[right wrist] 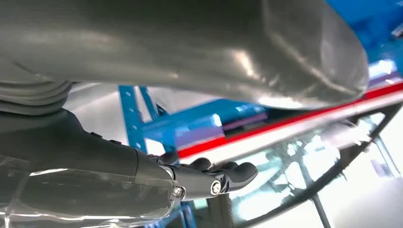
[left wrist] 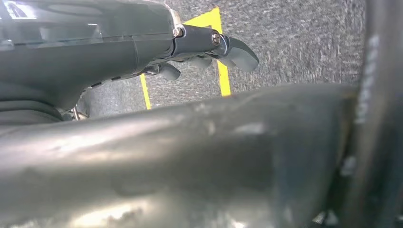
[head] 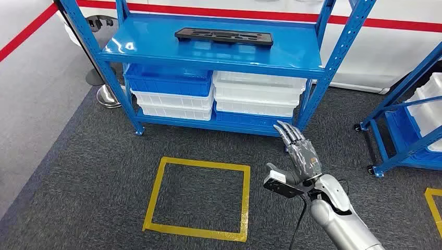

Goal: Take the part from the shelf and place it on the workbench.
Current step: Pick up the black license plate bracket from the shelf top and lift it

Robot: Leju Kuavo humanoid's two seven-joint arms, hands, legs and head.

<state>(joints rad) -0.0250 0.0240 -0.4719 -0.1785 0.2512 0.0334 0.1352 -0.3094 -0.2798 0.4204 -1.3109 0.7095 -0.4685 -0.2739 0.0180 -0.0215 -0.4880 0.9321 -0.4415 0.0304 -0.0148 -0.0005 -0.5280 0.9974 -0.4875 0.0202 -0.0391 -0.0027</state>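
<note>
A flat black part (head: 224, 36) with cut-outs lies on the top board of the blue shelf (head: 156, 52), towards the back. My right hand (head: 297, 148) is raised in front of the shelf's lower right corner, fingers stretched out and apart, holding nothing, well below and to the right of the part. In the right wrist view the same hand (right wrist: 209, 175) has its dark fingers extended with blue shelf posts (right wrist: 130, 114) beyond. My left hand (left wrist: 209, 47) hangs over grey carpet, its fingers loosely extended and holding nothing.
Blue and white bins (head: 172, 91) are stacked on the lower shelf level. A yellow taped square (head: 200, 198) marks the grey carpet in front. A second blue rack (head: 412, 120) with white bins stands at the right. A metal post base (head: 107, 96) sits left of the shelf.
</note>
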